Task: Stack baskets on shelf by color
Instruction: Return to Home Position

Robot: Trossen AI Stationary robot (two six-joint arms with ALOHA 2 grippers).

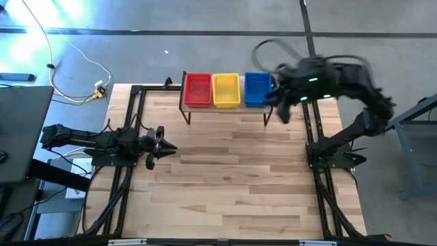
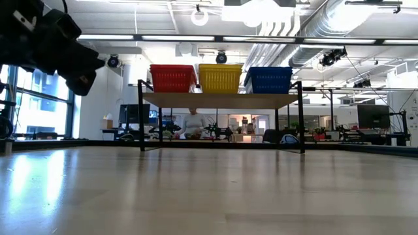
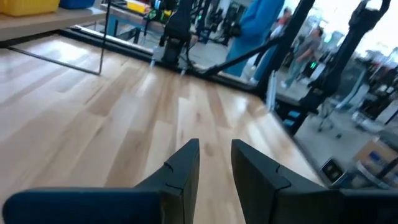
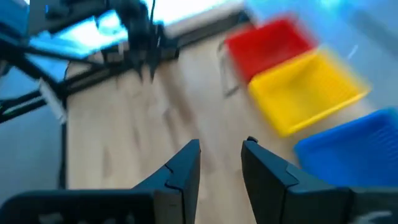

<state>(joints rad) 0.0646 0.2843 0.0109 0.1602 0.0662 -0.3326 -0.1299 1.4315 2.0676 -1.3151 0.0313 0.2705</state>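
Stacking looks complete. Red baskets (image 1: 198, 89), yellow baskets (image 1: 226, 90) and blue baskets (image 1: 257, 89) sit side by side on the shelf (image 2: 222, 100), one colour to each place, with red towards the left arm's end and blue towards the right arm's. The number in each pile cannot be counted. No basket shows elsewhere on the table (image 1: 232, 191).

Right gripper (image 4: 221, 146) hangs raised just beside the blue end of the shelf, fingers a narrow gap apart, holding nothing. Left gripper (image 3: 215, 146) rests low over the table's left side, well apart from the shelf, likewise narrowly parted and empty.

Step in hand, by judgement: bringing the right arm home. Recommendation: rise clear of the blue pile first, then draw away from the shelf. A low sideways sweep could clip a basket rim or a shelf leg.
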